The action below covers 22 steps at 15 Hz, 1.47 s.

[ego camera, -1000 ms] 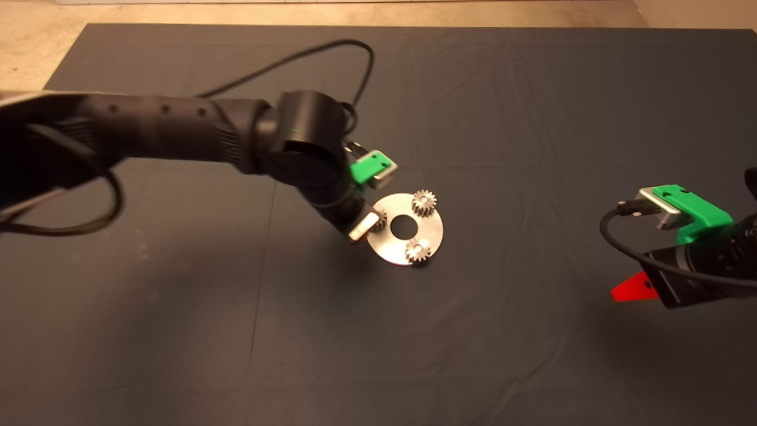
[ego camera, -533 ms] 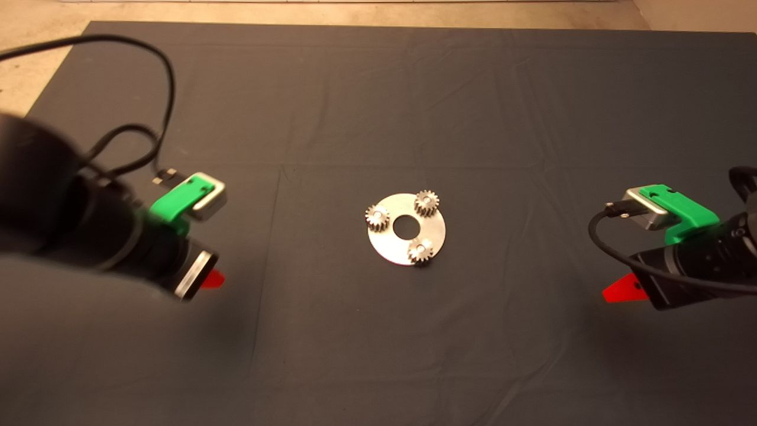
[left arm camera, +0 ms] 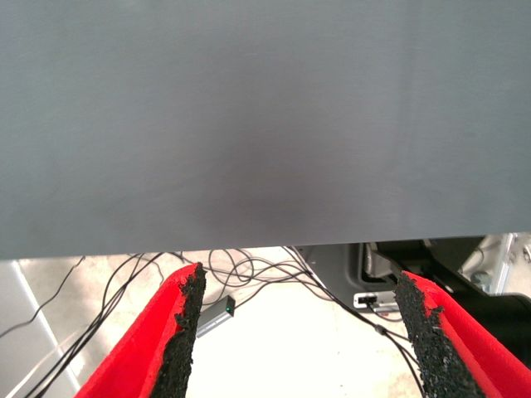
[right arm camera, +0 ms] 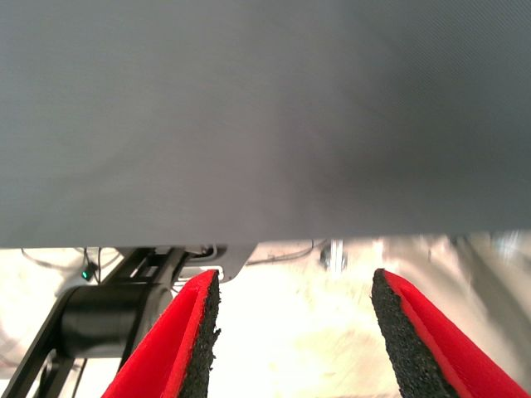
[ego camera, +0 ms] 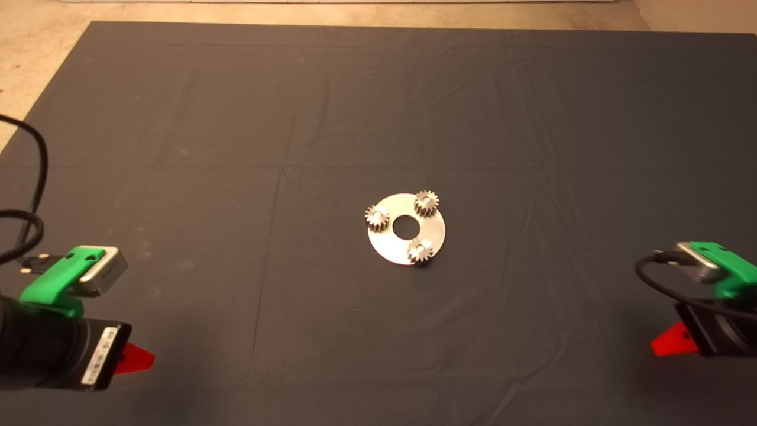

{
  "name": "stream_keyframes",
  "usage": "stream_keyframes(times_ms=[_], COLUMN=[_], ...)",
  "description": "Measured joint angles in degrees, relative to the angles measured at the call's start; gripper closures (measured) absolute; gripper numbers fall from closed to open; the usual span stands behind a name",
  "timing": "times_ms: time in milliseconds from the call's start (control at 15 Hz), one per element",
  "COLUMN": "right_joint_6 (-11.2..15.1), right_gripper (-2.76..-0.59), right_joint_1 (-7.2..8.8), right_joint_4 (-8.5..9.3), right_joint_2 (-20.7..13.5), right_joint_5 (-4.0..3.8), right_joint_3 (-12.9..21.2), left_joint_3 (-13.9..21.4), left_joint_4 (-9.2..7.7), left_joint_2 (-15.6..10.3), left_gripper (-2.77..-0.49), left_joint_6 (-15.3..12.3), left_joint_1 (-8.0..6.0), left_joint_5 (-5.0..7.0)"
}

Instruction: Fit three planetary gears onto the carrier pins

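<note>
L arm has pulled back from the disc point(ego camera: 406, 231) to the mat's point(ego camera: 236, 118) near-left corner; left gripper point(left arm camera: 300, 332) fingers apart, empty. Right gripper point(right arm camera: 294, 336) drew back to near-right edge, fingers apart too. Planetary gears point(ego camera: 425, 202) all 3 sit on carrier pins point(ego camera: 421, 248), mat centre.

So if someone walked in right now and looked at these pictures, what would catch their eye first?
Probably the silver disc at the middle of the dark mat, with three small gears sitting on its pins in a triangle around the centre hole. Next, the two parked end effectors: the left end effector at the lower left edge and the right end effector at the lower right, both open and empty.
</note>
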Motion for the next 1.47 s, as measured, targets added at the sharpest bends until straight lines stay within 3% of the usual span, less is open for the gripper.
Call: stream_keyframes(times_ms=[133, 200, 400, 533, 733, 1267, 1467], right_joint_6=[-0.4, -0.8, -1.5, -1.6, -1.8, -1.8, -1.8], right_gripper=[-1.34, -1.34, -1.34, -1.34, -1.34, -1.34, -1.34], right_joint_1=[-0.98, -1.33, -1.50, -1.61, -1.90, -2.24, -2.24], right_joint_4=[0.00, -0.01, -0.04, -0.04, -0.04, -0.04, -0.04], right_joint_2=[-1.4, -1.3, -1.1, -0.2, 1.6, 2.0, 2.2], right_joint_5=[-0.17, 0.27, 0.49, 0.24, 0.49, 0.44, 0.43], right_joint_3=[0.4, 0.6, 0.9, 1.0, 1.0, 1.0, 1.0], left_joint_3=[0.0, 0.1, 0.1, 0.1, 0.1, 0.2, 0.2], left_joint_4=[-0.58, -1.14, -2.86, -3.23, -3.50, -3.91, -4.11], left_joint_2=[-0.2, -0.9, -3.8, -4.1, -4.7, -4.5, -3.0], left_gripper=[-1.60, -1.60, -1.60, -1.60, -1.60, -1.60, -1.60], left_joint_6=[0.2, 0.6, 2.3, 3.1, 3.4, 3.5, 4.0], left_joint_1=[-0.16, -0.16, -0.16, -0.16, -0.16, 0.35, 0.69], left_joint_5=[-0.42, -0.39, -0.03, -0.21, -0.07, -0.05, -0.10])
